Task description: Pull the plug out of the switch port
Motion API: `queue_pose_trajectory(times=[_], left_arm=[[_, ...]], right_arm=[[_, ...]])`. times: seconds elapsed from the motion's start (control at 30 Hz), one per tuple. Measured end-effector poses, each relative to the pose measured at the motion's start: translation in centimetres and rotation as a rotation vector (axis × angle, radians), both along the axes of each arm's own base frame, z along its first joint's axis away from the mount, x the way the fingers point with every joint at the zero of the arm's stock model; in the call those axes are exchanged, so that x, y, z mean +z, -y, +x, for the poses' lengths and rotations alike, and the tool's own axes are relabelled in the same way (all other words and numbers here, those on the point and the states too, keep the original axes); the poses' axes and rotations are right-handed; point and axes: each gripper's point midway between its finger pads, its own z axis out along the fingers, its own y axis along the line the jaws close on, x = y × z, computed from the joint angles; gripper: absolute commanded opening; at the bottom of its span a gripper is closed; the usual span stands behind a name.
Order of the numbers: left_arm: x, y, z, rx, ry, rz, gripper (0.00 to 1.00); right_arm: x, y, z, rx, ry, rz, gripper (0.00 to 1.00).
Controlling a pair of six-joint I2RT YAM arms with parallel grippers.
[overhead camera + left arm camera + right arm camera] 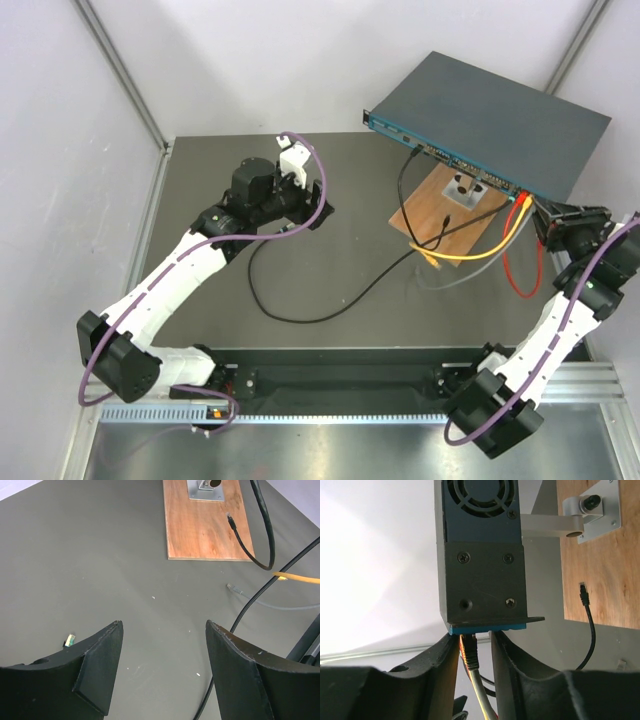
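The switch point(490, 120) is a flat dark box at the back right, its teal port face point(450, 160) turned toward the table middle. In the right wrist view the switch point(480, 580) is end-on, and a dark plug point(471, 652) with a grey cable sits in a port at its teal edge. My right gripper point(473, 636) straddles that plug. The left finger lies against it and a narrow gap shows at the right finger. From above, the right gripper point(552, 215) is at the switch's right end. My left gripper point(164, 625) hangs open over bare table, holding nothing.
A brown wooden board point(450, 210) with a metal bracket point(465, 190) lies in front of the switch. Yellow point(480, 250), red point(512, 270), grey and black point(330, 305) cables run from the ports across the table. A loose black plug end point(229, 516) rests on the board.
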Motion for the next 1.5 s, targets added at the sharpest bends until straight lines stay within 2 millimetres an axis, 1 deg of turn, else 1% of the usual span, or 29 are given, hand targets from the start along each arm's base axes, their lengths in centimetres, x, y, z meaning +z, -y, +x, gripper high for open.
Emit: queue_pose_trajectory(times=[0.13, 0.43, 0.47, 0.5, 0.53, 0.63, 0.73, 0.8, 0.87, 1.2, 1.5], left_arm=[[0.0, 0.0, 0.0, -0.002, 0.006, 0.005, 0.72], [0.0, 0.0, 0.0, -0.004, 0.009, 0.008, 0.72], [0.0, 0.0, 0.0, -0.004, 0.009, 0.008, 0.72], [0.0, 0.0, 0.0, -0.005, 0.009, 0.008, 0.72], [0.0, 0.0, 0.0, -0.005, 0.009, 0.008, 0.72], [0.0, 0.0, 0.0, -0.004, 0.009, 0.008, 0.72], [0.0, 0.0, 0.0, -0.004, 0.009, 0.008, 0.71], [0.0, -0.1, 0.1, -0.004, 0.009, 0.008, 0.71], [0.0, -0.1, 0.1, -0.002, 0.009, 0.008, 0.71], [0.0, -0.2, 0.2, 0.000, 0.009, 0.008, 0.71], [0.0, -0.2, 0.2, 0.001, 0.012, 0.011, 0.70]], right_arm=[[-0.2, 0.3, -0.3, -0.004, -0.004, 0.011, 0.33], [0.2, 0.6, -0.4, -0.005, 0.017, 0.015, 0.30], [0.2, 0.6, -0.4, -0.004, 0.019, 0.015, 0.28], [0.3, 0.6, -0.4, -0.004, 0.020, 0.017, 0.23], [0.3, 0.6, -0.3, -0.003, 0.024, 0.014, 0.22], [0.5, 0.6, -0.3, -0.001, 0.029, 0.016, 0.20], [0.4, 0.6, -0.3, -0.001, 0.026, 0.022, 0.14], [0.2, 0.6, -0.3, 0.000, 0.024, 0.025, 0.04], [0.1, 0.6, -0.3, -0.001, 0.022, 0.027, 0.00], [-0.5, 0.7, -0.5, -0.007, -0.006, -0.009, 0.00], [-0.7, 0.4, -1.3, -0.008, -0.032, -0.143, 0.00]])
